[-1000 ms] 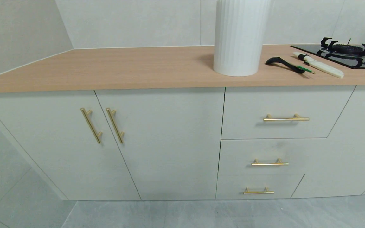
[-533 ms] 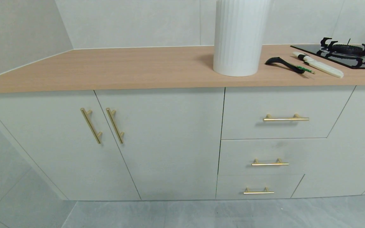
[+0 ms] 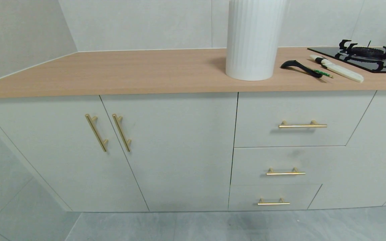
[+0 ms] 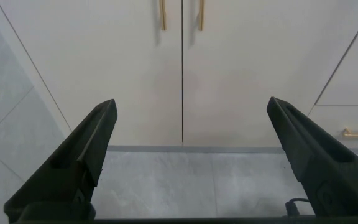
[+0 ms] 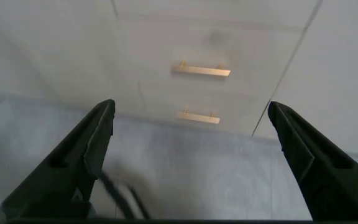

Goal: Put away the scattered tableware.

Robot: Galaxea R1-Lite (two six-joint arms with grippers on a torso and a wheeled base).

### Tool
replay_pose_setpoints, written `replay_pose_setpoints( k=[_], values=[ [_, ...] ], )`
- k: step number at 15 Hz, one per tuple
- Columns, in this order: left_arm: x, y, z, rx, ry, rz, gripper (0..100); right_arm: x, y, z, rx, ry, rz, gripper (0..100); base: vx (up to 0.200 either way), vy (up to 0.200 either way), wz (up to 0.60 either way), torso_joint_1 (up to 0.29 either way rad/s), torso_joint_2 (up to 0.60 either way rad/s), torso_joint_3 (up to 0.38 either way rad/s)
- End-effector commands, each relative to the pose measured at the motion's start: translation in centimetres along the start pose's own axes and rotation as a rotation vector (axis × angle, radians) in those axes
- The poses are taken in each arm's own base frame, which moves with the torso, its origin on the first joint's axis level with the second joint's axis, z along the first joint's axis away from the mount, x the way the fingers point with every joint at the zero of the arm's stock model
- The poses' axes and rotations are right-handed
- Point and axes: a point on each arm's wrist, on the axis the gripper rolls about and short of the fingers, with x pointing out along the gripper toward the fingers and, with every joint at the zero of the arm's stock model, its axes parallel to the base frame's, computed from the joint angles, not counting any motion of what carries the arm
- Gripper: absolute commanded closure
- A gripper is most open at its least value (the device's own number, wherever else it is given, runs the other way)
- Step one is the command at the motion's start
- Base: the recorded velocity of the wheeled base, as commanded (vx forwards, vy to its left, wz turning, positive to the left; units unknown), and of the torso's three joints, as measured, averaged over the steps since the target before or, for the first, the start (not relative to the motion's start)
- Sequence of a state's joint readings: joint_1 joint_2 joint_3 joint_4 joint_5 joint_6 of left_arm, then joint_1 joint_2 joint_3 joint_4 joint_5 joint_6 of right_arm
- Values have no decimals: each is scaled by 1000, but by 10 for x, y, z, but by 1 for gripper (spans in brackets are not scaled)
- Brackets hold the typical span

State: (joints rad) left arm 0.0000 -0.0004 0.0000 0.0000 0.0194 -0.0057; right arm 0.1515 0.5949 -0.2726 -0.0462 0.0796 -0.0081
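Currently left gripper point(image 4: 190, 107) spread, empty, facing cupboard doors point(image 4: 241, 68); right gripper point(image 5: 191, 107) likewise, facing drawers point(image 5: 229, 43). Black spoon point(image 3: 301, 67), white utensil point(image 3: 338, 69) on counter point(image 3: 129, 70), well above both. Likely light, stiff, slick; pinch mid-handle.

Countertop: you are looking at a wooden countertop point(image 3: 129, 72) running from 9 to 3 o'clock across the head view, sitting on the cabinets.
Hob: a black glass hob point(image 3: 367, 57) with a burner grate is lying in the countertop at 2 o'clock.
Doors: two pale cabinet doors point(image 3: 179, 154) are standing closed at 8 o'clock, their gold door handles point(image 3: 96, 132) hanging side by side.
Drawers: three drawers point(image 3: 300, 110) are sitting shut, stacked at 4 o'clock, each carrying a horizontal gold bar point(image 3: 302, 126).
Floor: grey floor tiles point(image 3: 213, 226) are stretching along 6 o'clock.
Wall: pale wall tiles point(image 3: 139, 23) are rising behind the countertop at 12 o'clock.
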Motion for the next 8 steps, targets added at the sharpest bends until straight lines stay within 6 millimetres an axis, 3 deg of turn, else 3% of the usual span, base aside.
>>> replay_pose_setpoints(
  k=[1,2,3,4,5,8],
  values=[
    [0,0,0,0,0,1,0,65,-2,21,-5,191,33,0,0,0,0,0,0,0],
    [0,0,0,0,0,1,0,65,-2,21,-5,191,33,0,0,0,0,0,0,0],
    [0,0,0,0,0,1,0,101,-4,22,-2,233,31,0,0,0,0,0,0,0],
    [0,0,0,0,0,1,0,109,-5,21,-2,240,31,0,0,0,0,0,0,0],
    [0,0,0,0,0,1,0,133,-6,20,0,260,31,0,0,0,0,0,0,0],
    [0,0,0,0,0,1,0,174,-8,13,3,283,31,0,0,0,0,0,0,0]
  ],
)
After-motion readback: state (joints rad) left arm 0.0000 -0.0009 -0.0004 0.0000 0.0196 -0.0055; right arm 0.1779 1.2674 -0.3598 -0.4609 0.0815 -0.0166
